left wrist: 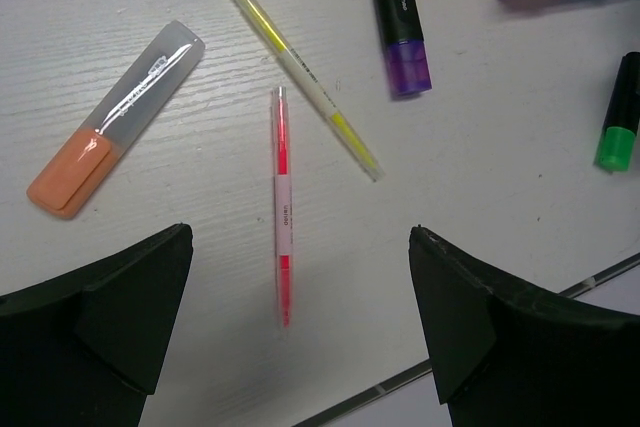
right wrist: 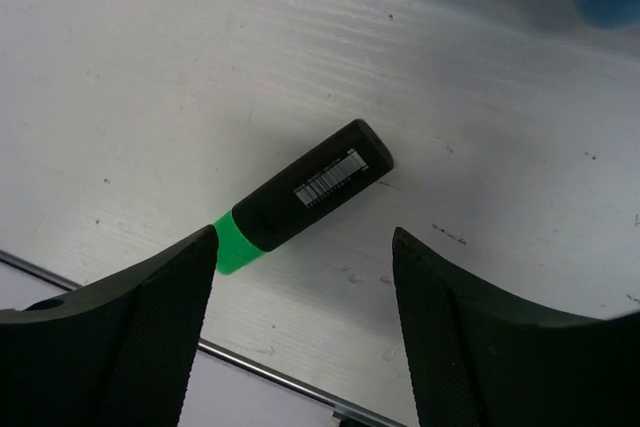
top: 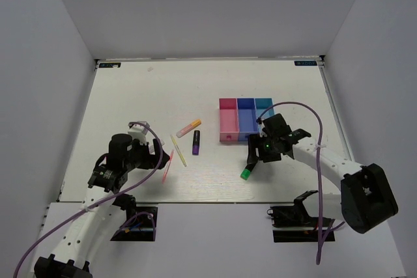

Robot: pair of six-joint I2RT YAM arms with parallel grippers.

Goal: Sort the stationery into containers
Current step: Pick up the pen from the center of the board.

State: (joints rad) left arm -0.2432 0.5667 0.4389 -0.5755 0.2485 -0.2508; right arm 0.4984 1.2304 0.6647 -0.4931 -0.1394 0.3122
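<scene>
The green highlighter (top: 247,171) lies on the table in front of the bins; in the right wrist view it (right wrist: 305,192) lies just ahead of my open, empty right gripper (right wrist: 305,327), its green end by the left finger. My left gripper (left wrist: 300,347) is open and empty above the near end of the pink-red pen (left wrist: 283,217). Beyond it lie the yellow pen (left wrist: 300,72), the purple highlighter (left wrist: 400,17) and an orange highlighter with a clear cap (left wrist: 115,117). The pink (top: 228,125), dark blue (top: 246,122) and light blue (top: 264,104) bins stand in a row.
An orange-pink highlighter (top: 188,128) lies above the yellow pen (top: 178,150). The table's front edge runs just below both grippers. White walls enclose the table on three sides. A purple cable loops over each arm.
</scene>
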